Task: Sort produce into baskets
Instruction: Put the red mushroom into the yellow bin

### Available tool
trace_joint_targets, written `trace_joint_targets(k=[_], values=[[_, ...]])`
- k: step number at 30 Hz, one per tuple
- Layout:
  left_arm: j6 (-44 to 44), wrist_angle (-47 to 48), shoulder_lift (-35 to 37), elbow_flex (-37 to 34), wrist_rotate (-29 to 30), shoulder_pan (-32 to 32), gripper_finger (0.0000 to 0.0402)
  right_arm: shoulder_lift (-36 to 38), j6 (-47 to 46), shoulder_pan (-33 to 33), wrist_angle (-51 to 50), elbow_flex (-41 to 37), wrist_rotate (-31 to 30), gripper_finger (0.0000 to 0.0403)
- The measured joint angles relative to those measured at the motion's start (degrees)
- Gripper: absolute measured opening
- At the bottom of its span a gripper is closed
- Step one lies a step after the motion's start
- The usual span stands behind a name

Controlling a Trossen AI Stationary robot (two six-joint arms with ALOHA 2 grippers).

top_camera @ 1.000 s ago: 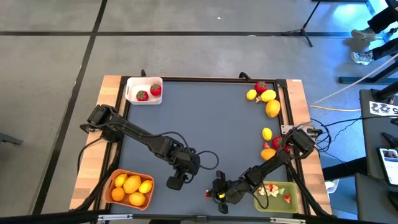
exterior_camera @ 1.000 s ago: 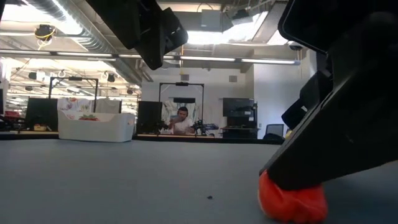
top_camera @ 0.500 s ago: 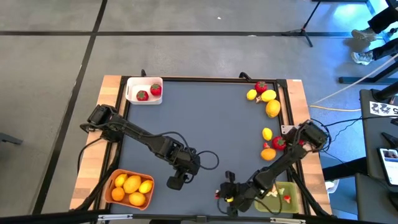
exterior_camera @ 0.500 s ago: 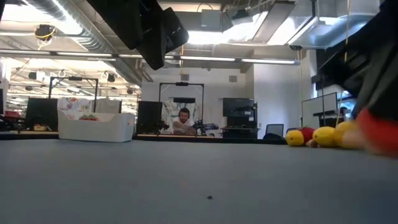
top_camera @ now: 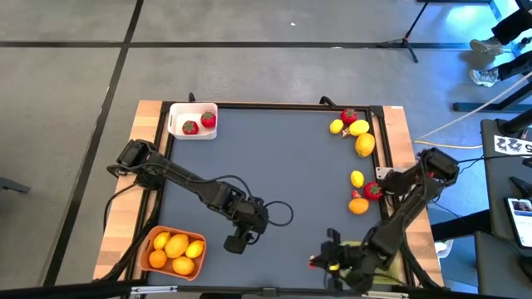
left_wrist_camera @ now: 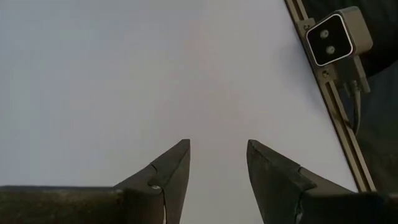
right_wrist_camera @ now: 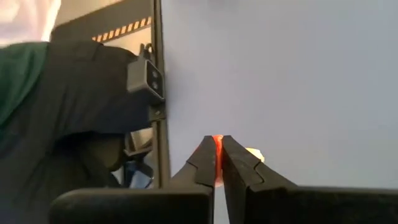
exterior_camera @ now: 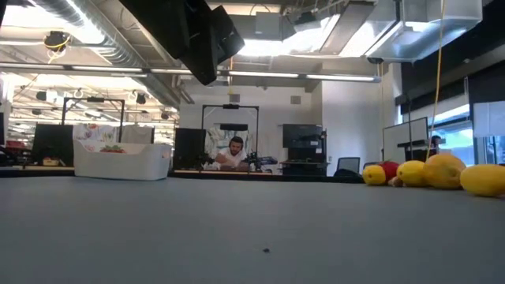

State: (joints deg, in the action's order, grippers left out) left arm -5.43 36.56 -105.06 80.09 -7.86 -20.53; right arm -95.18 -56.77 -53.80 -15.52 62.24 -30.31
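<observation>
Jaws of the right gripper [right_wrist_camera: 217, 163] are pressed nearly together on a thin red bit [right_wrist_camera: 217, 144], a sliver of it showing between the tips, with a pale scrap just beside them. In the high view the same right gripper [top_camera: 326, 262] sits at the table's near edge, just left of the olive-green basket [top_camera: 370, 249], which the arm mostly covers.

Left gripper [left_wrist_camera: 217, 163]: jaws partly apart, nothing between them, only bare tabletop beyond. High view puts the left gripper [top_camera: 236, 245] just right of the orange basket [top_camera: 152, 238], apart from it.

Produce, placed from the olive-green basket:
- Orange basket, at the opposite near corner, holds lemons [top_camera: 176, 244] and orange citrus [top_camera: 157, 259].
- White basket [top_camera: 178, 110], far corner diagonally across, holds two strawberries [top_camera: 208, 120].
- Loose fruit along the right edge, beyond the olive-green basket: an orange citrus [top_camera: 358, 206] touching a strawberry [top_camera: 371, 191], a small lemon [top_camera: 357, 178] just past them.
- Farther still, near the far right corner: a cluster of lemons [top_camera: 364, 144] with one strawberry [top_camera: 348, 116] at its far end.

Low view: lemons [exterior_camera: 411, 172] and a red fruit at right on the grey table [exterior_camera: 158, 229]; the white basket [exterior_camera: 122, 161] at left; part of an arm overhead. A person [exterior_camera: 233, 154] sits at a desk in the room behind.

A small camera [left_wrist_camera: 337, 39] is fixed to the table's edge rail.
</observation>
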Motion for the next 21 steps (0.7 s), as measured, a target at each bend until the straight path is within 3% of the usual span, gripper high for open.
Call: trace_joint_targets(k=[12,21], values=[[0.2,-0.1,0.0,0.0,0.2,0.0,0.0155,3.5,-15.4,-6.9,-9.0,0.0,-2.7,0.0009],[0.3,-0.2,0.0,0.0,0.2,0.0,0.0155,3.5,-39.4,-14.4,-24.6,0.0,-2.2,0.001]])
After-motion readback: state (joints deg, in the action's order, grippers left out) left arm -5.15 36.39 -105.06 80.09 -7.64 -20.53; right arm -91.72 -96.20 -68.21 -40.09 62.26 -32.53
